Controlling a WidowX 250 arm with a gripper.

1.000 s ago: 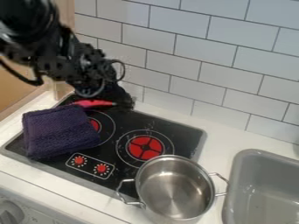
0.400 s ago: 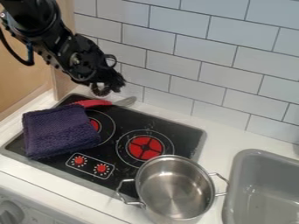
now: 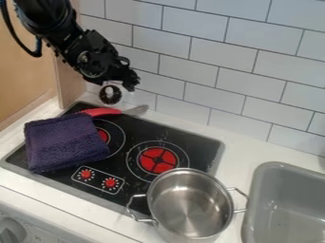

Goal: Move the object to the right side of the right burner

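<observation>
The black gripper [image 3: 122,90] hangs above the stove's back left corner, near the tiled wall, open with nothing between its fingers. Below it lies a knife-like utensil with a red handle [image 3: 101,112] and a grey blade [image 3: 136,110] pointing toward the wall. The handle's left end meets the folded purple cloth [image 3: 65,142], which partly covers the left burner [image 3: 113,137]. The right burner [image 3: 158,160] has a red centre. A steel pot [image 3: 190,206] stands in front of it, at the stove's front right edge.
The black stove [image 3: 136,130] is set in a white counter [image 3: 244,151]. A grey sink [image 3: 285,204] is at the right, close to the pot's right handle. White wall tiles [image 3: 209,76] run behind, and a wooden panel [image 3: 32,80] stands at the left.
The gripper has moved away from low over the utensil's blade, uncovering it, and the upper arm has shifted right. The utensil, cloth and pot have stayed in place.
</observation>
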